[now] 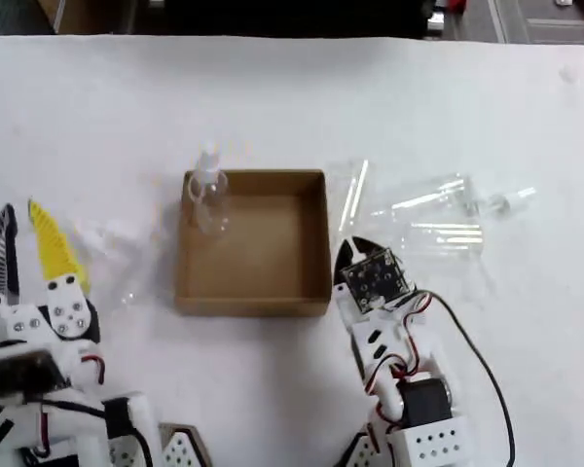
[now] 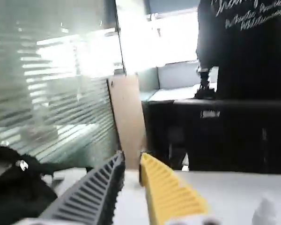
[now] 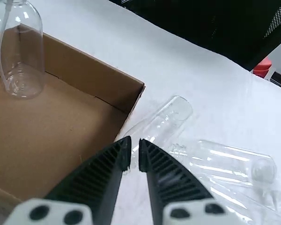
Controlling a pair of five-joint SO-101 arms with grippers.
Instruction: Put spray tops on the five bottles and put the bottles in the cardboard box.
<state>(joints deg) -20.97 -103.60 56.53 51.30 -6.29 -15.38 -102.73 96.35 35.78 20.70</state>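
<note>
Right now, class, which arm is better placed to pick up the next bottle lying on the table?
Right. The right pincer sits beside the clear bottles lying right of the cardboard box; the left pincer is on the box's other side, away from them.

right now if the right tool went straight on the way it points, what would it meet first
Probably the clear bottle lying on its side beside the cardboard box corner, right ahead of the right tool; depth is unclear.
</note>
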